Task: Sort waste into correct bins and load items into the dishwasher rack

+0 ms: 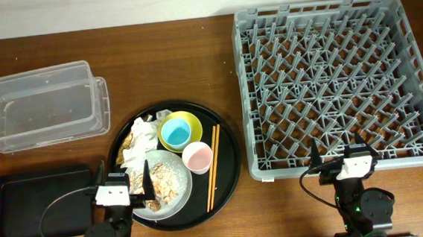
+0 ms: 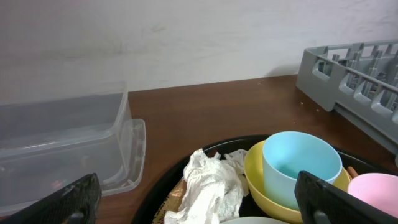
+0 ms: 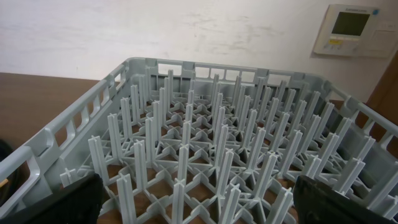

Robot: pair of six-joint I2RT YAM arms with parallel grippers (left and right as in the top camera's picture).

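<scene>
A large round black tray holds the white-grey plate with beige food scraps, crumpled white napkins, a light-blue cup inside a yellow bowl, a pink cup and wooden chopsticks. The clear tub and the black rectangular tray lie left. The grey dishwasher rack is at right. My left gripper is open and empty over the plate's near-left edge. My right gripper is open and empty at the rack's near edge. In the left wrist view the napkins, cup and bowl lie ahead.
The right wrist view looks across the rack's upright pegs toward a white wall with a wall panel. The left wrist view also shows the clear tub and a corner of the rack.
</scene>
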